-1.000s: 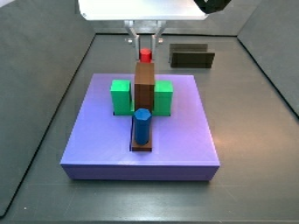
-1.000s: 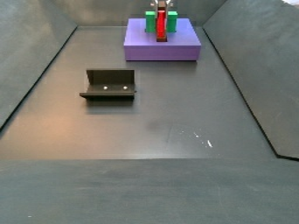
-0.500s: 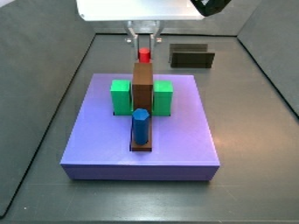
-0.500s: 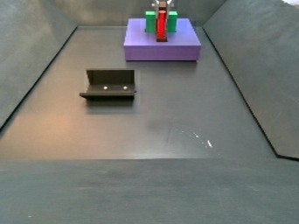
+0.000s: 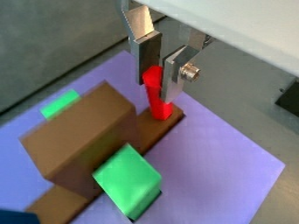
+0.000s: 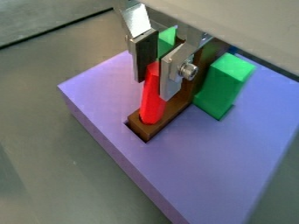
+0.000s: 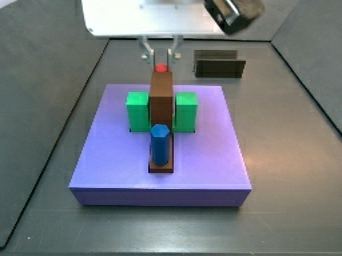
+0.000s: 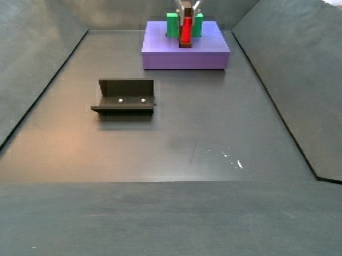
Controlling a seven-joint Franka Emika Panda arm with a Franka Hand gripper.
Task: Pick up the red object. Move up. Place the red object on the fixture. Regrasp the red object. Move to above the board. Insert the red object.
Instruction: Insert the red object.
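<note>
Fingers (image 5: 142,54) look still closed on the red object (image 5: 156,94), which stands in the board (image 7: 201,165) slot, top centre in a side view. Gripper (image 6: 156,70) should open, then lift straight up, no sideways nudge, w/o tipping it.

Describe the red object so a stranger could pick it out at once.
Find the lavender board at the far end of the floor; a brown bar stands between two green blocks. The red object stands in front of that bar, between the pincer fingers: the only red piece, unlike the blue peg.
</note>
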